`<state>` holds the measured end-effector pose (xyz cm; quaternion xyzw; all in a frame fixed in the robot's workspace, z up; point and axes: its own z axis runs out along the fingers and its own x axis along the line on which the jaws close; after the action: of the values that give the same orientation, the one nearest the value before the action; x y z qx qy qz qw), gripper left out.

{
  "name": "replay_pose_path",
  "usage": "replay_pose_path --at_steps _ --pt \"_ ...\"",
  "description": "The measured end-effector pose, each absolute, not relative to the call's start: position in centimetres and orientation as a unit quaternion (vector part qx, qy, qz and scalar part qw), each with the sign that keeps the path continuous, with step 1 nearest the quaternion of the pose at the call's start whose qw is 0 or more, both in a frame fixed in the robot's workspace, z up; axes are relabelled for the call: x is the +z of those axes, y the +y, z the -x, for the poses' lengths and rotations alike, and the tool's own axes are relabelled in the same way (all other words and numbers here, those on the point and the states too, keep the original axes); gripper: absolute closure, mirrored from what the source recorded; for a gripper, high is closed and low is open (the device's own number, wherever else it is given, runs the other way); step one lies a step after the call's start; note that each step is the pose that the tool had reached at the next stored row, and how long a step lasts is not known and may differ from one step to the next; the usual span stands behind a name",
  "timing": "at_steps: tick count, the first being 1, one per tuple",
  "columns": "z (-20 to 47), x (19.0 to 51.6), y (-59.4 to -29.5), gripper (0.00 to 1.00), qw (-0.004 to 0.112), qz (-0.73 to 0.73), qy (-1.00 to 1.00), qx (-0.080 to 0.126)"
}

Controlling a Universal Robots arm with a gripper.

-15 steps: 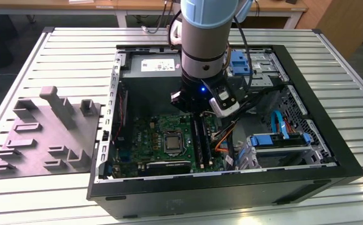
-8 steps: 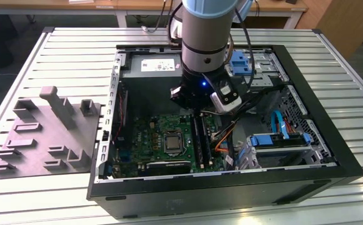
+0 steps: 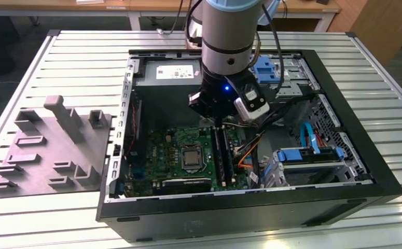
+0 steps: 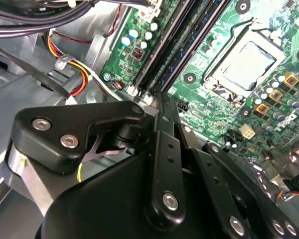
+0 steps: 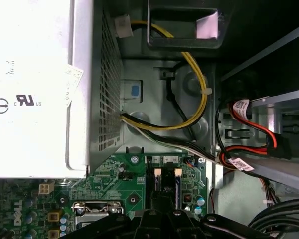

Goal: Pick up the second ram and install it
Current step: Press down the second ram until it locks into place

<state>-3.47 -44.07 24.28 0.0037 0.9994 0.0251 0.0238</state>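
Observation:
My gripper (image 3: 218,123) hangs inside the open computer case, right over the far end of the long black slots (image 3: 219,155) on the green motherboard (image 3: 180,155). In the second wrist view the black fingers (image 4: 162,144) run together to a point, so the gripper (image 4: 157,97) looks shut with nothing visible between the tips. A dark blue strip, the second ram (image 5: 178,188), lies along one slot just beyond the gripper (image 5: 162,204). The same blue edge of the ram (image 4: 187,50) shows between the slot walls; I cannot tell whether the tips touch it.
The grey power-supply box (image 3: 176,72) fills the case's far end. Yellow and black cables (image 5: 199,104) run beside it, and red and orange wires (image 4: 72,74) lie close to the slots. A blue drive cage (image 3: 312,155) sits at the exterior view's right. A grey fixture plate (image 3: 49,150) lies outside the case.

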Motion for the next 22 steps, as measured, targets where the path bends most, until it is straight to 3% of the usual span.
replay_pose_path --at_steps 22 --pt "3.5 24.3 -49.1 0.89 0.024 -0.004 0.999 0.024"
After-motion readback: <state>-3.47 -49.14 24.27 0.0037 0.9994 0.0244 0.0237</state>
